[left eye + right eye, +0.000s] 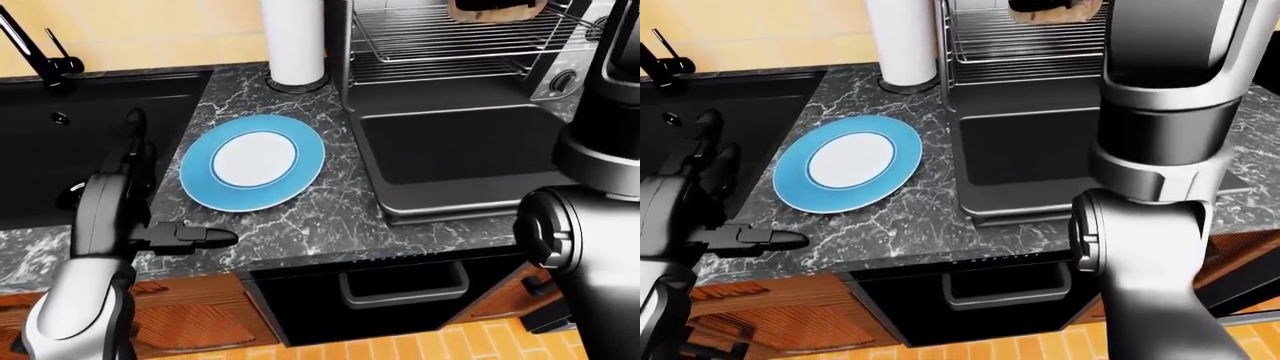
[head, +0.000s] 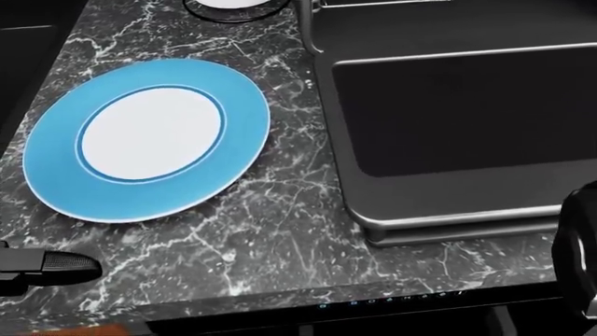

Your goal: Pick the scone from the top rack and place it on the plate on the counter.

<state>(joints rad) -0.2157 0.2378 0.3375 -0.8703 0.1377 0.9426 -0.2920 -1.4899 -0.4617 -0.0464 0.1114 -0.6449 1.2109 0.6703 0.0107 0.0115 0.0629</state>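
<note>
One scone (image 1: 497, 9) sat on top rack (image 1: 450, 37) of toaster oven (image 1: 470, 150), at 1 o'clock in left-eye view, partly cut by top edge. Blue-rimmed plate (image 1: 252, 162) lay bare on marble counter (image 1: 300, 217), at 9 o'clock from oven door, touching nothing. Left hand (image 1: 135, 176) hovered over sink (image 1: 60, 150) edge at 8 o'clock, fingers (image 1: 190, 237) spread loose, grasping nothing. Right hand raised out of frame, forearm only; finger state impossible to tell. Paper towel roll (image 1: 293, 37) stood at 12 o'clock from plate.

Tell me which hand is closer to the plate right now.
Left. The left hand hangs just off the plate's lower-left rim in the left-eye view. The right hand itself is out of view; its arm rises at the right, toward the rack.
</note>
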